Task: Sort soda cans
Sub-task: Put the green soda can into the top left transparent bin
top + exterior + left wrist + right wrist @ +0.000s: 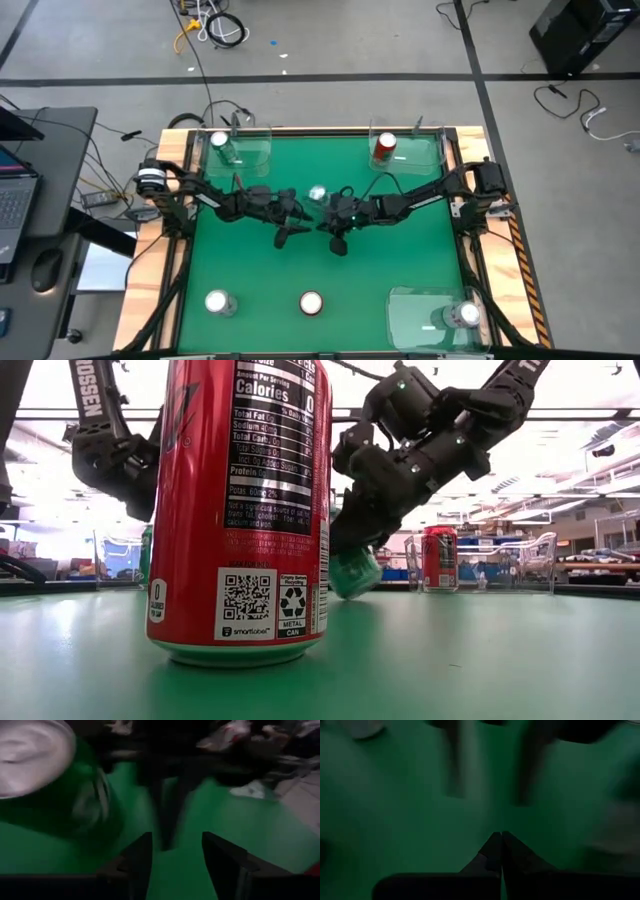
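A tilted green can [354, 573], half hidden, sits beside the unclenched left end effector [289, 228]; right clenched.

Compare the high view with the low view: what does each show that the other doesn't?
High only: the silver can at the picture's bottom left and a second silver can in the bottom-right tray.
Low only: the label print and QR code on the near red can, and that the centre green can is tipped rather than upright.
Both: those red and green cans, the far red can in its tray, and the left arm and right arm meeting mid-table.
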`<state>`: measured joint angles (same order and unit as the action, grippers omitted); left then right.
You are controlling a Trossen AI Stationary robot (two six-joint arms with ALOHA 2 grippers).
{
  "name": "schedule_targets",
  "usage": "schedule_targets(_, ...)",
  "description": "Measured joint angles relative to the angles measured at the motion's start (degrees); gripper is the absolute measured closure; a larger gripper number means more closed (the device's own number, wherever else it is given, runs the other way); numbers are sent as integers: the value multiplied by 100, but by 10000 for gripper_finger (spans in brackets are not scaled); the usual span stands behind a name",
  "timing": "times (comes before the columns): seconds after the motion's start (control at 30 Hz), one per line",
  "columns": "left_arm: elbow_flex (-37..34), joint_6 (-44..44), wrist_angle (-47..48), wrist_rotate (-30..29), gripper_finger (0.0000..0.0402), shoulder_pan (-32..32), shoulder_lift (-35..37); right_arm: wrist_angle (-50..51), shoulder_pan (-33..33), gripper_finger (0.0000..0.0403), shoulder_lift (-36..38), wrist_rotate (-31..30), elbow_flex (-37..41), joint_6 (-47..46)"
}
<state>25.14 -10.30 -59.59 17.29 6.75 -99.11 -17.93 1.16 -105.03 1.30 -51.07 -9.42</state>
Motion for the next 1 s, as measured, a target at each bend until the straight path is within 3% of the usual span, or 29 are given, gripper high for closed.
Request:
schedule_targets(0.3, -12, 277, 142, -120, 266, 20, -2, 54, 91, 403, 60, 33, 0, -166)
schedule_targets(0.5, -19, 134, 150, -178, 299, 219, -2, 636, -241, 389, 529, -878, -71, -426)
schedule_targets(0.7, -21, -81, 148, -90, 334, 536, -2, 1574, -1111, 316, 901, -1859, -474, -38)
schedule_targets(1.0, -25, -84, -95, 339, 374, 891, 13, 1358, -2172, 163, 687, -1530, -589, -45)
